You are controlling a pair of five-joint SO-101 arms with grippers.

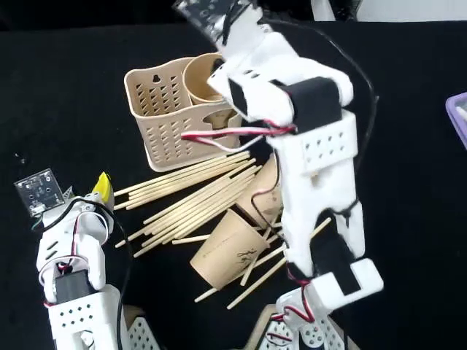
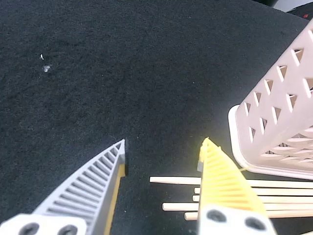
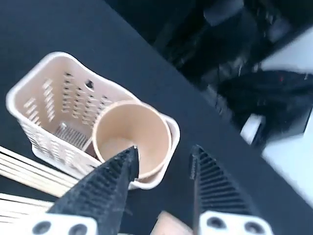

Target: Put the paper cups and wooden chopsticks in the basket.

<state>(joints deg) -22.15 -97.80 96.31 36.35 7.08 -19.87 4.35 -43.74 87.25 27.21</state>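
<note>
Right gripper [image 3: 164,156] spread, empty, over the paper cup [image 3: 129,129] standing in the basket [image 3: 44,93]. Left gripper [image 2: 164,147] wide, empty. Chopsticks [image 1: 190,193] and tipped cup [image 1: 222,255] lie beside the basket; second cup [image 1: 264,191] largely hidden behind the right arm.

Paper cup [image 1: 260,195] partly behind arm [image 1: 321,175]

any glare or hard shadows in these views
High view: the white right arm is brightest against the black table, no hard shadows. Left wrist view: even light on the basket. Right wrist view: the paper cup is evenly lit, a bright patch in the room behind.
</note>
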